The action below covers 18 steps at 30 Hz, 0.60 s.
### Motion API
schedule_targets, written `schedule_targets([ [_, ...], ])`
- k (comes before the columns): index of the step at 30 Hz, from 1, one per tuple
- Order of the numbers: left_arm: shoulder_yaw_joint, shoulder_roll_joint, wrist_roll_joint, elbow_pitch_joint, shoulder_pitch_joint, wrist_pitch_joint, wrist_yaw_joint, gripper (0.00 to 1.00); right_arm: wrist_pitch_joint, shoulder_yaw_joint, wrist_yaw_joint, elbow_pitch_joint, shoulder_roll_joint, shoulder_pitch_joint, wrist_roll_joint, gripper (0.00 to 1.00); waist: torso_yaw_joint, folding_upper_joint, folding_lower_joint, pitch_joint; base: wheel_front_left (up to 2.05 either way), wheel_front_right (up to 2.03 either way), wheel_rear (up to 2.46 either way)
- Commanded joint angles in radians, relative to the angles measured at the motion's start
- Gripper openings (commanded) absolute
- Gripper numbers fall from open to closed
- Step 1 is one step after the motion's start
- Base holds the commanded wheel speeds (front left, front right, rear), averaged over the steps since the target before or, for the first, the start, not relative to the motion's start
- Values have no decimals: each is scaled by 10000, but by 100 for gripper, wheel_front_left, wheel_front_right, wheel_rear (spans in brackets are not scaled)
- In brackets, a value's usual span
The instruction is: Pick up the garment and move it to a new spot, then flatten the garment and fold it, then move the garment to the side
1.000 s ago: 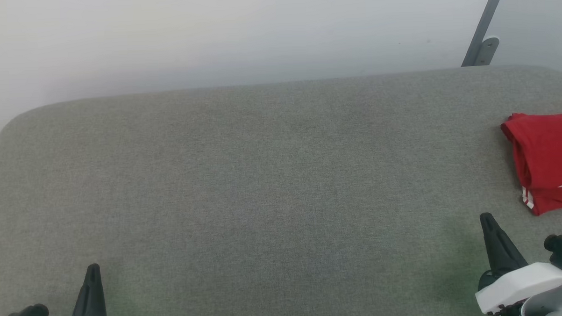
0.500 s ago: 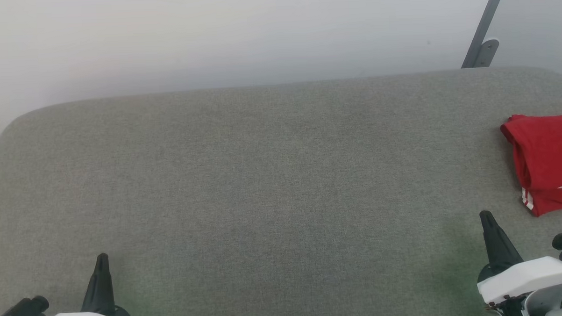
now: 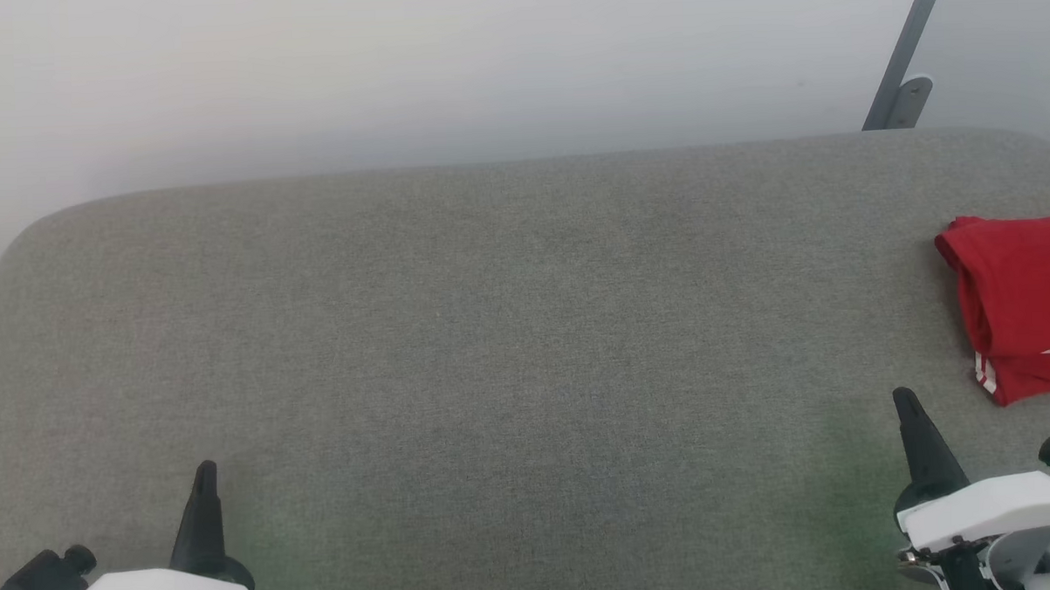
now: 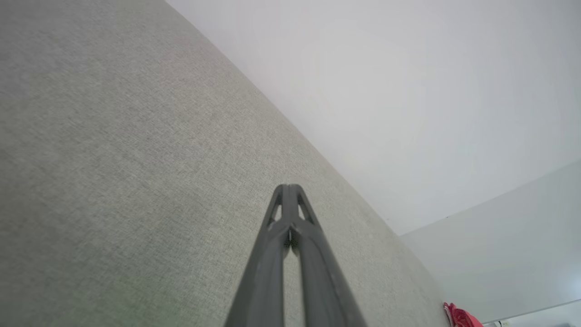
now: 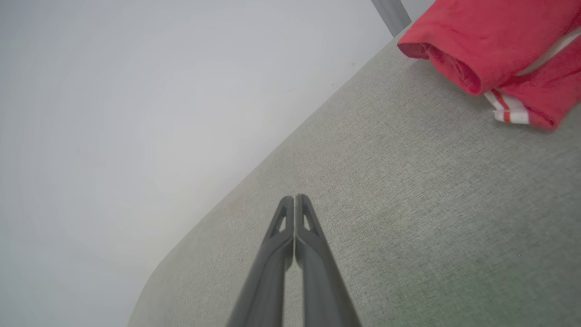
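Position matters most here: the garment (image 3: 1019,300) lies at the far right of the grey padded surface (image 3: 491,331). It is a compact red bundle with its layers doubled over one another. The head view's right edge cuts it off, so its full extent and long axis cannot be told. The part that shows has a rolled, rounded edge facing the middle of the surface and running from near to far. A bit of striped trim (image 3: 984,373) pokes out at the near corner. In the right wrist view the garment (image 5: 490,50) sits at the upper right, resting on the fabric with nothing touching it.

The right gripper (image 3: 906,400) is much the nearer of the two. It hovers low over the near right of the surface, its two dark fingers pressed together to a single tip, holding nothing. The garment lies ahead of it and off to its right, with a bare strip of surface between them. The fingers point roughly alongside the rolled edge rather than at it. Reaching the cloth would, I judge, call for a swing outward to the right, with the fingers parted first.

The left gripper (image 3: 204,470) sits well apart at the near left, likewise closed and empty. From its wrist view the garment (image 4: 460,317) is only a red speck across the whole surface. Folded and lying at the side, it looks close to its finished state.
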Motion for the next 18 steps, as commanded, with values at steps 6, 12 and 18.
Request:
schedule_targets([
  [6, -49, -30, -830, -119, -374, 240, -11, 0, 250, -132, -4, -204, 88, -267, 818, 0, 5, 0, 0, -22, 0, 0, 0],
  [12, -99, -83, -1465, -114, -490, 430, -13, 0, 443, -215, -5, -226, 201, -308, 1425, 0, 10, 0, 0, -43, 0, 0, 0],
  [18, -144, -142, -2062, -107, -563, 609, -13, 0, 611, -288, -5, -247, 295, -346, 1991, 0, 15, 0, 0, -64, 0, 0, 0],
])
